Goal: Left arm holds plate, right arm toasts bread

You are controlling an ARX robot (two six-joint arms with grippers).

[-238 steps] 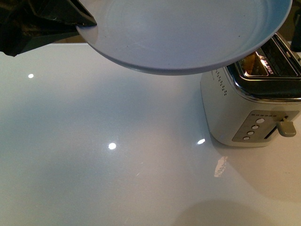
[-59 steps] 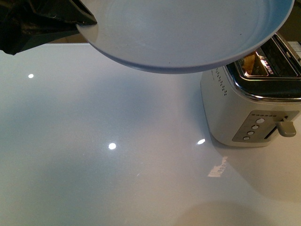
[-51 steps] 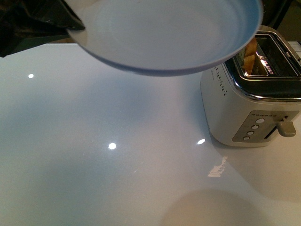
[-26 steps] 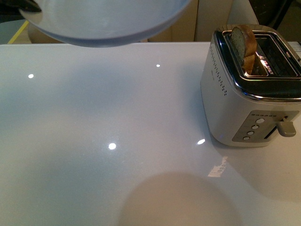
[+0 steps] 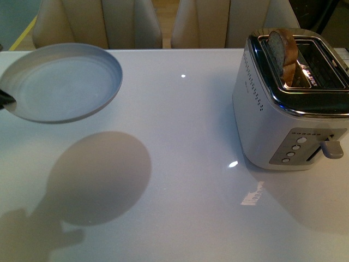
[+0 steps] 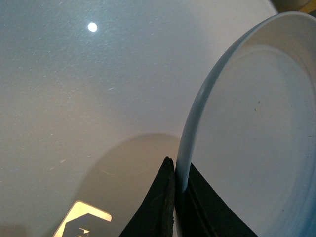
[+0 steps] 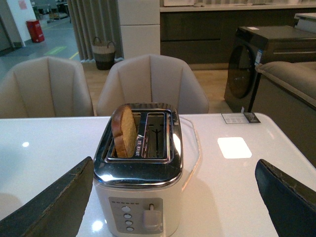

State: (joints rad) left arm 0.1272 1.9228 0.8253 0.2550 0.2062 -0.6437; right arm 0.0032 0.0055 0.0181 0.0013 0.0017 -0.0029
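Front view has the plate (image 5: 60, 82) held above the table (image 5: 191, 191) at left, rim pinched in the left gripper (image 6: 178, 170). Bread (image 5: 283, 46) stands up out of the toaster (image 5: 272, 125) at right. The right gripper (image 7: 174, 163) gapes empty before it, so plating the slice is probably left to do.

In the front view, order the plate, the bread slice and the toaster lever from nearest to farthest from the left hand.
1. Round pale grey-blue plate: held at its rim by the left hand, far left.
2. Brown bread slice: in the white toaster, right.
3. Beige toaster lever: far right.
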